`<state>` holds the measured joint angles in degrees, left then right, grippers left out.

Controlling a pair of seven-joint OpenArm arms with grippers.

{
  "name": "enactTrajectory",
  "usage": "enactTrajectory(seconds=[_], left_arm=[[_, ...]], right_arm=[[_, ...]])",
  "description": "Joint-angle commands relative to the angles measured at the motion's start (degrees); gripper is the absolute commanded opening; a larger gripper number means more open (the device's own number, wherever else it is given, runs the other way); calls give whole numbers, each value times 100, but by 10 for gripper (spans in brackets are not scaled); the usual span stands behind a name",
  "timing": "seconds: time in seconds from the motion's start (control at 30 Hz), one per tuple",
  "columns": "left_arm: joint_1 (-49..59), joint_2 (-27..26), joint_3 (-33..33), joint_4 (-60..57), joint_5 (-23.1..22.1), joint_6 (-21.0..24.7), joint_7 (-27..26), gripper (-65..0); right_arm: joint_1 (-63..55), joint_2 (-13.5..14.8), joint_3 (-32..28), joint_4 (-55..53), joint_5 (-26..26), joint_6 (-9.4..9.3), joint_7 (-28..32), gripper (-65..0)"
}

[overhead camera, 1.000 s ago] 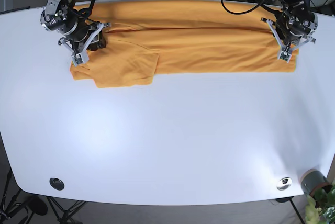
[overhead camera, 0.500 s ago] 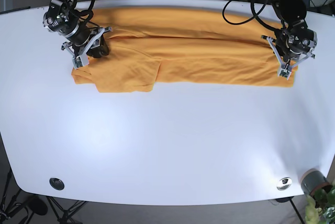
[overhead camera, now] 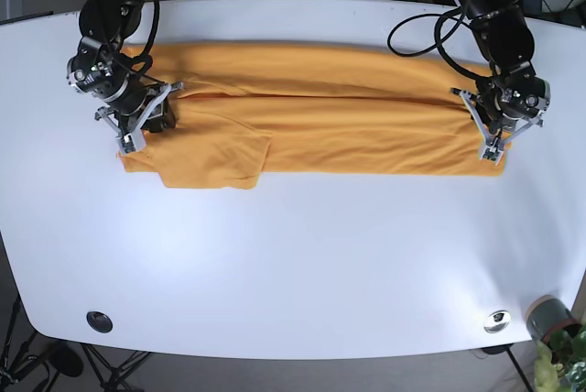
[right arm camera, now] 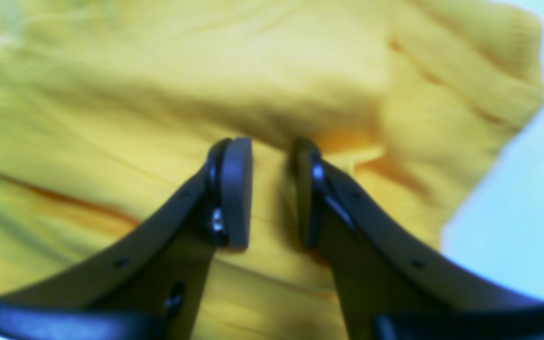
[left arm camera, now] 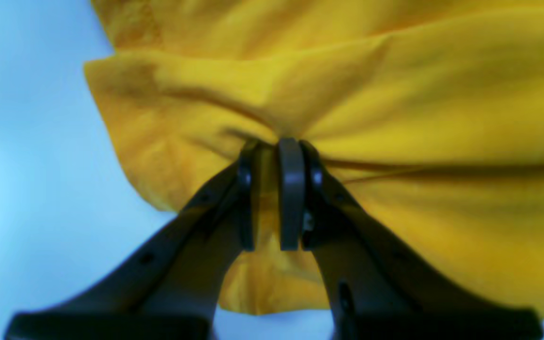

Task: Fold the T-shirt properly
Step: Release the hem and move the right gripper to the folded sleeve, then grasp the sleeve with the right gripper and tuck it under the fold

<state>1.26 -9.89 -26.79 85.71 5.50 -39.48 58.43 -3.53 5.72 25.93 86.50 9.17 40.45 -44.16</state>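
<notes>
The orange T-shirt [overhead camera: 348, 126] lies folded into a long band across the far half of the white table [overhead camera: 293, 255], with a sleeve flap at its left front. My left gripper [overhead camera: 495, 147] is at the shirt's left end. In the left wrist view it [left arm camera: 274, 146] is shut on a pinched fold of the shirt [left arm camera: 395, 94]. My right gripper [overhead camera: 126, 138] is at the shirt's right end. In the right wrist view it [right arm camera: 269, 146] grips a thick fold of the cloth [right arm camera: 158, 71] near the corner.
A black round cap [overhead camera: 99, 321] sits near the front left edge and a silver one [overhead camera: 496, 321] near the front right. A grey pot with a plant [overhead camera: 552, 323] stands off the front right corner. Cables hang behind the table's far edge.
Both grippers have moved toward the table's front, dragging the shirt with them. The band now lies farther from the far edge and looks flatter.
</notes>
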Motion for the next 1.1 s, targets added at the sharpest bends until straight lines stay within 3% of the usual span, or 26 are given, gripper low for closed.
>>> enactTrajectory(seconds=[0.0, 0.13, 0.33, 0.77, 1.07], left_arm=[[37, 35, 19, -31, -71, -52, 130, -587], [37, 44, 19, -48, -71, -52, 130, -587], [63, 44, 19, -48, -71, -52, 130, -587], [81, 44, 19, -39, -71, -52, 130, -587], [81, 44, 19, -39, -71, -52, 130, -587]], right_arm=[[120, 39, 13, 146, -77, -45, -142, -498], [155, 39, 13, 691, -77, -45, -397, -463], [665, 4, 13, 1042, -77, -45, -810, -176], [2406, 145, 13, -1182, -113, -45, -968, -173], [2793, 145, 4, -2193, -113, -45, -951, -176]])
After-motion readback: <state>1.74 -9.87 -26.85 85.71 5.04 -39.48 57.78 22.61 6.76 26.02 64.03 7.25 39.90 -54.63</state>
